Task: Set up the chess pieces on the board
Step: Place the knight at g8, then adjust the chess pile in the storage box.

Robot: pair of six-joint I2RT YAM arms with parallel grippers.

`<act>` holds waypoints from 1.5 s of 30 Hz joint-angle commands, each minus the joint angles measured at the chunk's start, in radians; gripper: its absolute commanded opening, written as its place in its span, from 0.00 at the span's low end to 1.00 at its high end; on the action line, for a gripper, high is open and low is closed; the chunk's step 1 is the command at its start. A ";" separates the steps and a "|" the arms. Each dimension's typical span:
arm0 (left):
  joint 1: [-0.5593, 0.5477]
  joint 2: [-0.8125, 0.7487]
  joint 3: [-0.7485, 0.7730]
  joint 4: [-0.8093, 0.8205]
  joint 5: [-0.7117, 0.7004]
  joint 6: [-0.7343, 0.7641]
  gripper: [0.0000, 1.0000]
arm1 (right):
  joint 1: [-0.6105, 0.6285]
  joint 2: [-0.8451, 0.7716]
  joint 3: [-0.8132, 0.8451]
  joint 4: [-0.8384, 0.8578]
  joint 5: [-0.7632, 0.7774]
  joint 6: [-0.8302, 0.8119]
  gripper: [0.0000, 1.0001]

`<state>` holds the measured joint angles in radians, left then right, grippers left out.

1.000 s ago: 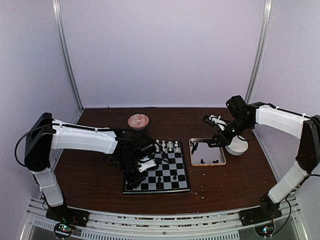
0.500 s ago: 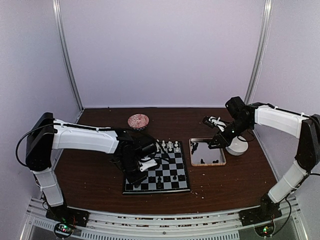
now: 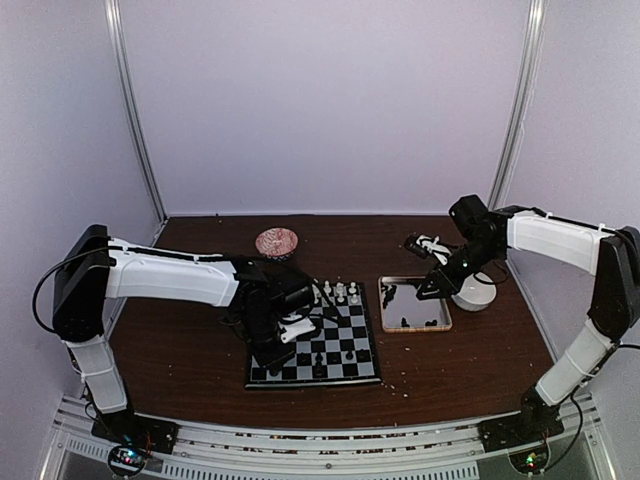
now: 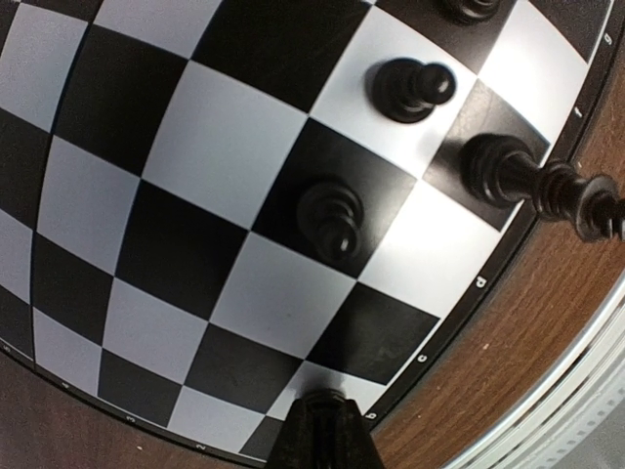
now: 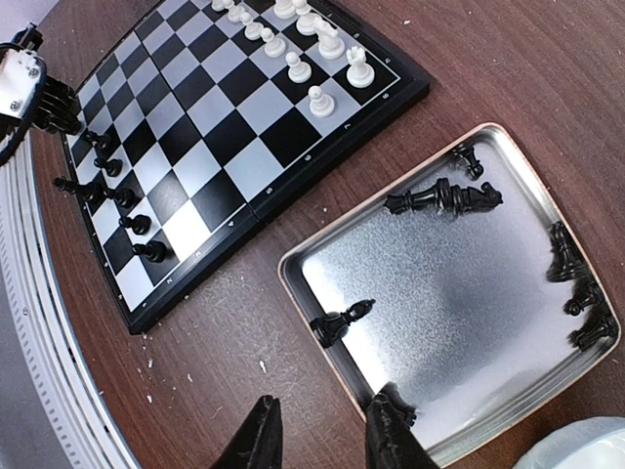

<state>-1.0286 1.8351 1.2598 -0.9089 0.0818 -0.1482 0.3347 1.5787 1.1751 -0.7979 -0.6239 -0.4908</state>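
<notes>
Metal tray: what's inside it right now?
Only black chess pieces: a cluster lying near one rim, one toppled alone, several against the side wall. The right end effector covers a stretch of the metal tray edge.

Fig.: L arm [image 3: 170, 280] extended fwd, L gripper [image 4: 327, 432] closed, facing down. R arm [image 3: 555, 240] bent inward, R gripper [image 5: 322, 440] fingers slightly apart, empty.
</notes>
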 commanded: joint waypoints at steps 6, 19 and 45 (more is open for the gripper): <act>-0.005 -0.004 0.014 0.024 0.004 -0.011 0.08 | -0.003 0.006 0.014 -0.021 -0.011 -0.005 0.31; -0.004 -0.101 0.059 -0.003 -0.074 -0.018 0.25 | -0.002 0.001 0.024 -0.028 0.002 0.003 0.31; 0.173 -0.282 0.027 0.484 0.017 -0.148 0.42 | 0.050 0.298 0.376 -0.209 0.339 -0.457 0.33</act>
<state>-0.8600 1.5696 1.3071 -0.5644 0.0380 -0.2535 0.3691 1.8370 1.5253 -0.9859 -0.3363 -0.7464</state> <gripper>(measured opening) 0.417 0.322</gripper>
